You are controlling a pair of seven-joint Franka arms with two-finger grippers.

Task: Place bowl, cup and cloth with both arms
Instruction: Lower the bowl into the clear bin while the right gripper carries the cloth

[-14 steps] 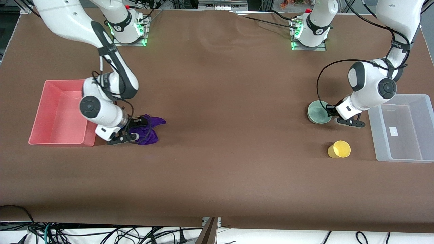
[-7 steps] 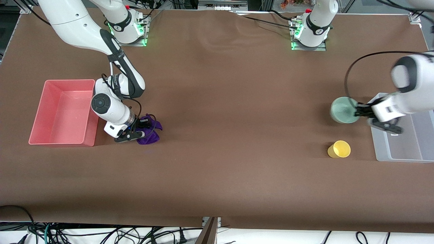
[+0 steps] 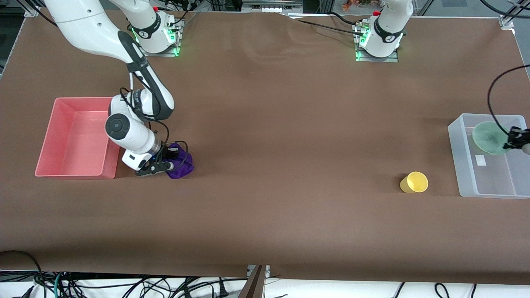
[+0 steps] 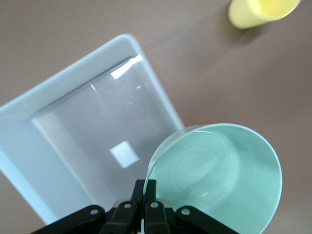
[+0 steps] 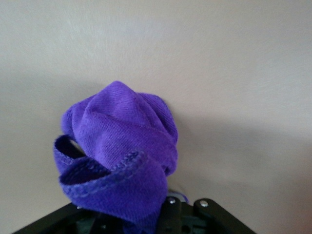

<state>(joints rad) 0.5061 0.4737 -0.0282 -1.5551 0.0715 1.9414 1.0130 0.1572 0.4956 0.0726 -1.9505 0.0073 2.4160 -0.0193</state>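
My left gripper (image 3: 514, 142) is shut on the rim of the pale mint-green bowl (image 3: 490, 138) and holds it tilted in the air over the clear bin (image 3: 488, 194). In the left wrist view its fingers (image 4: 145, 192) pinch the bowl's (image 4: 219, 175) rim. The yellow cup (image 3: 414, 182) stands upright on the table beside the bin; it also shows in the left wrist view (image 4: 258, 9). My right gripper (image 3: 167, 160) is shut on the bunched purple cloth (image 3: 182, 164), low at the table beside the pink tray. The cloth (image 5: 122, 141) is between the right gripper's fingers.
An empty pink tray (image 3: 74, 173) sits at the right arm's end of the table. The clear bin (image 4: 19, 146) at the left arm's end has a small white label on its floor. A brown mat covers the table.
My left arm lifted the bowl off the table and carried it toward its end, over the clear bin. My right gripper closed on the cloth and bunched it.
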